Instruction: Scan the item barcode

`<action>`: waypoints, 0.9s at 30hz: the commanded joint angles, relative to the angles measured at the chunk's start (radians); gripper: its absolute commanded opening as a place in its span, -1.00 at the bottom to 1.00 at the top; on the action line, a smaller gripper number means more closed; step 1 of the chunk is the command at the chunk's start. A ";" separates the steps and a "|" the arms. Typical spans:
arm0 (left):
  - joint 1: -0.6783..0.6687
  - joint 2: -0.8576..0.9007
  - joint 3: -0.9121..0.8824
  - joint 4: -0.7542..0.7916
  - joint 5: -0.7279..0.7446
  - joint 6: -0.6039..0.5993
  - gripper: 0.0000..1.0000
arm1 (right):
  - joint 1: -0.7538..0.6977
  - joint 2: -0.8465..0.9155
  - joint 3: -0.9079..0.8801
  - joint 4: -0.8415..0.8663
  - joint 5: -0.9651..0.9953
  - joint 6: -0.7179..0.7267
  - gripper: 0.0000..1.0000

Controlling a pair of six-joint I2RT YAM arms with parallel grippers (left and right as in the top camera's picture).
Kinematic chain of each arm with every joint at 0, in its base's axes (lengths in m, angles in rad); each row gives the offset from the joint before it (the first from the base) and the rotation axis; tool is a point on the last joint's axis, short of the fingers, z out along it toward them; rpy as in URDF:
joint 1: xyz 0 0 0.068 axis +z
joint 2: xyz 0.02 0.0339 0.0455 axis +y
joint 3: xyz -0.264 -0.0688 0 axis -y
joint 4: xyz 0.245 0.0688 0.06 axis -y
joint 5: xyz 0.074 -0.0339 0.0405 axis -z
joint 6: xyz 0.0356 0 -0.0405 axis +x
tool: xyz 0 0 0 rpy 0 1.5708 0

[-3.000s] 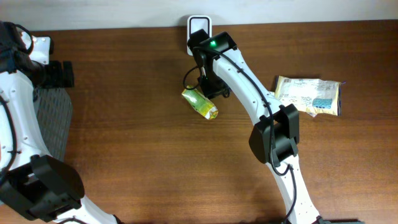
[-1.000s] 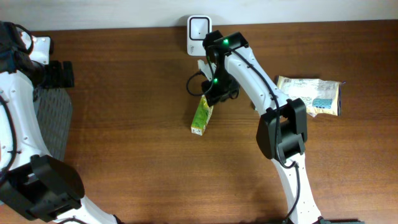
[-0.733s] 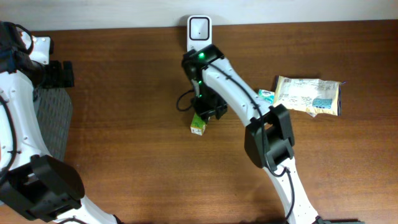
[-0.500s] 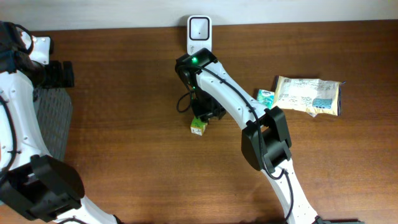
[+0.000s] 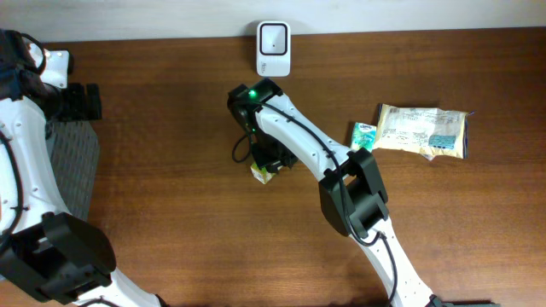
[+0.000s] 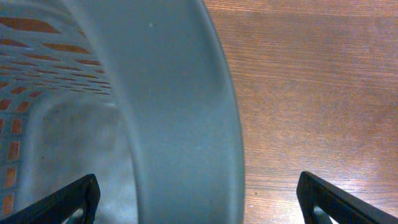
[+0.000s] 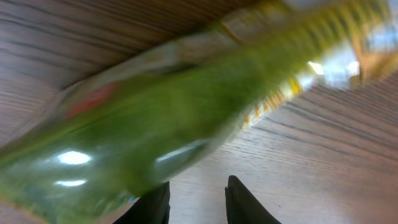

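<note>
My right fingers (image 7: pixel 155 202) stand narrowly apart right at the green plastic packet (image 7: pixel 174 106), near the centre of the brown wooden worktop (image 5: pixel 171 213); I cannot tell whether they grip it. My left fingers (image 6: pixel 62 202) gape wide over the grey plastic basket (image 6: pixel 174 112) at 9 o'clock. The white barcode scanner (image 5: pixel 273 37) sits at 12 o'clock, well apart. My worry is that a loose hold lets the packet slip or twist, turning its barcode away.
</note>
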 commanded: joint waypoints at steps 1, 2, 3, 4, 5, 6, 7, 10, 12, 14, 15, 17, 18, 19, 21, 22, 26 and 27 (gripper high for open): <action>0.003 0.003 -0.004 -0.002 0.008 0.015 0.98 | 0.019 0.008 0.036 0.028 -0.042 -0.014 -0.42; 0.003 0.003 -0.004 -0.002 0.008 0.015 0.98 | 0.023 0.008 0.036 0.043 -0.050 -0.023 -0.46; 0.003 0.003 -0.004 -0.002 0.008 0.015 0.98 | 0.024 0.008 0.036 0.063 -0.051 -0.038 -0.48; 0.003 0.003 -0.004 -0.002 0.008 0.015 0.98 | 0.024 0.008 0.039 0.084 -0.051 -0.042 -0.49; 0.003 0.003 -0.004 -0.002 0.008 0.015 0.98 | 0.023 0.008 0.042 0.119 -0.051 -0.049 -0.53; 0.003 0.003 -0.004 -0.002 0.008 0.015 0.98 | 0.020 0.008 0.042 0.170 -0.042 -0.067 -0.54; 0.003 0.003 -0.004 -0.002 0.008 0.015 0.98 | 0.015 0.008 0.042 0.204 -0.031 -0.067 -0.54; 0.003 0.003 -0.004 -0.002 0.008 0.015 0.99 | -0.015 0.008 0.042 0.304 0.057 -0.067 -0.53; 0.003 0.003 -0.004 -0.002 0.008 0.015 0.98 | -0.046 0.008 0.043 0.299 0.044 -0.077 -0.53; 0.003 0.003 -0.004 -0.002 0.008 0.015 0.98 | -0.066 0.006 0.074 0.271 -0.028 -0.201 -0.52; 0.003 0.003 -0.004 -0.002 0.008 0.015 0.98 | -0.068 0.004 0.109 0.249 -0.028 -0.248 -0.51; 0.003 0.003 -0.004 -0.002 0.008 0.015 0.98 | -0.068 -0.003 0.184 0.209 -0.018 -0.365 -0.36; 0.003 0.003 -0.004 -0.002 0.008 0.015 0.98 | -0.069 -0.003 0.228 0.188 0.011 -0.448 -0.21; 0.003 0.003 -0.004 -0.002 0.008 0.015 0.99 | -0.076 -0.003 0.239 0.181 0.011 -0.528 -0.19; 0.003 0.003 -0.004 -0.002 0.008 0.015 0.98 | -0.098 0.002 0.217 0.167 -0.035 -0.710 0.19; 0.003 0.003 -0.004 -0.002 0.008 0.015 0.98 | -0.116 0.003 0.173 0.159 -0.097 -0.823 0.31; 0.003 0.003 -0.004 -0.002 0.008 0.015 0.98 | -0.163 0.003 0.057 0.143 -0.214 -0.929 0.39; 0.003 0.003 -0.004 -0.002 0.008 0.015 0.98 | -0.176 0.003 0.036 0.153 -0.233 -0.929 0.39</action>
